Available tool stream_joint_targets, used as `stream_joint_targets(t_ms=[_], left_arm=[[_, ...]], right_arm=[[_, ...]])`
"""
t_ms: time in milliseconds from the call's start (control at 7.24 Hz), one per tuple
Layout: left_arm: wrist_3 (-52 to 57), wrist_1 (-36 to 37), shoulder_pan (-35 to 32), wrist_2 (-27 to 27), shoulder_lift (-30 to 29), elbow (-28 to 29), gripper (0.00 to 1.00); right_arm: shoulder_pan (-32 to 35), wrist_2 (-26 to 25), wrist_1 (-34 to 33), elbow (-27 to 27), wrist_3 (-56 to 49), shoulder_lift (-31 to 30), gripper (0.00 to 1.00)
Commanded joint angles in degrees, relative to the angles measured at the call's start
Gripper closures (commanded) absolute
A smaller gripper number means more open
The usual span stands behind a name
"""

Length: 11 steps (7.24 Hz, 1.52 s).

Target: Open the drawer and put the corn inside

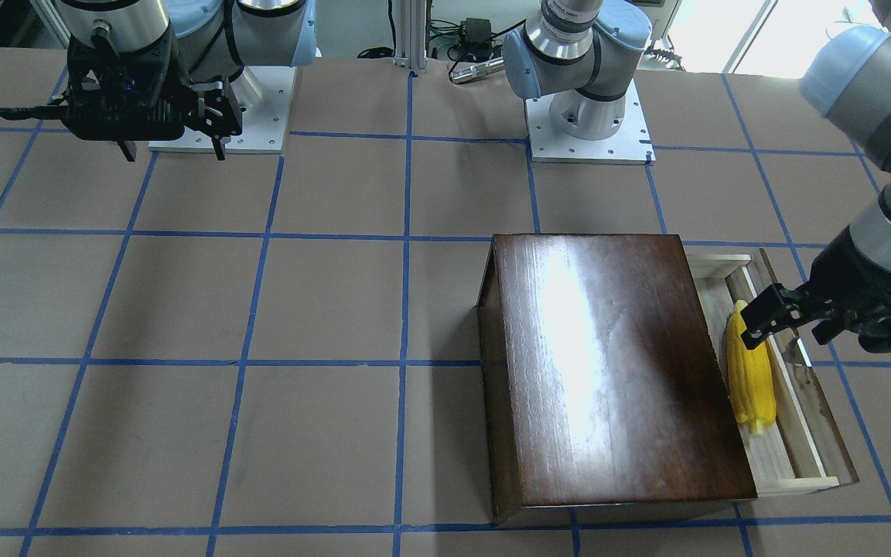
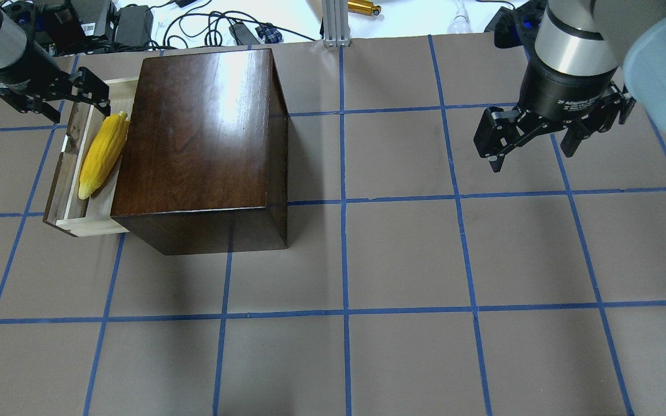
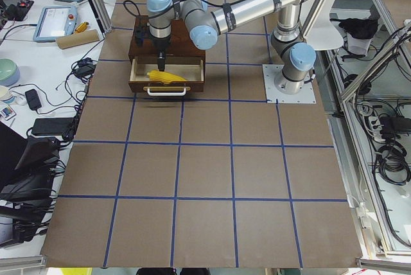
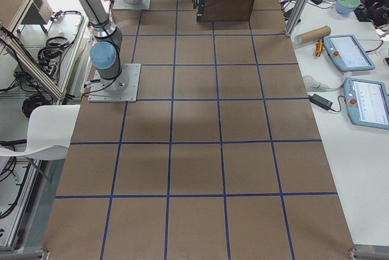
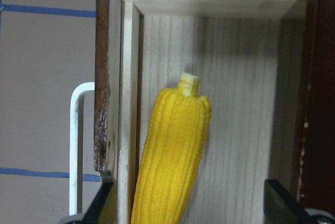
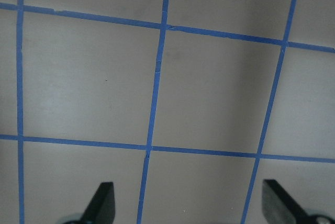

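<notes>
The drawer (image 2: 58,185) stands pulled out of the dark-brown box (image 2: 200,138), on the box's left side in the overhead view. The yellow corn (image 2: 102,153) lies lengthwise on the drawer's pale floor. My left gripper (image 2: 78,112) is open and empty above the corn, with its fingers apart on either side of it. In the left wrist view the corn (image 5: 172,156) rests between the drawer's front panel and the box, with the metal pull (image 5: 76,145) to its left. My right gripper (image 2: 532,159) is open and empty, high above bare table at the right.
The table is brown board with a blue tape grid. The box (image 1: 608,363) is tall and blocks the drawer (image 1: 793,433) from the middle of the table. Cables and devices lie beyond the far edge (image 2: 194,23). The arm bases (image 1: 588,124) stand at the robot's side.
</notes>
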Motion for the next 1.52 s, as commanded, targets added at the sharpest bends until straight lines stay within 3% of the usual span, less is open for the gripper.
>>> stream_joint_targets(t_ms=[0, 276, 553, 1105, 1382], left_arm=[[-0.13, -3.08, -2.77, 0.12, 5.87, -0.48, 0.00], [-0.31, -9.64, -3.39, 0.29, 10.09, 0.22, 0.00], [-0.57, -10.29, -5.40, 0.72, 11.78, -0.57, 0.00], [-10.66, -9.76, -18.39, -0.59, 8.71, 0.66, 0.00], [-10.77, -9.67, -19.22, -0.24, 8.18, 0.74, 0.00]], right_arm=[[0.00, 0.05, 0.00, 0.00, 0.00, -0.03, 0.00], [0.00, 0.05, 0.00, 0.00, 0.00, -0.03, 0.00], [0.00, 0.05, 0.00, 0.00, 0.00, -0.03, 0.00], [0.00, 0.05, 0.00, 0.00, 0.00, -0.03, 0.00], [0.00, 0.05, 0.00, 0.00, 0.00, 0.06, 0.00]])
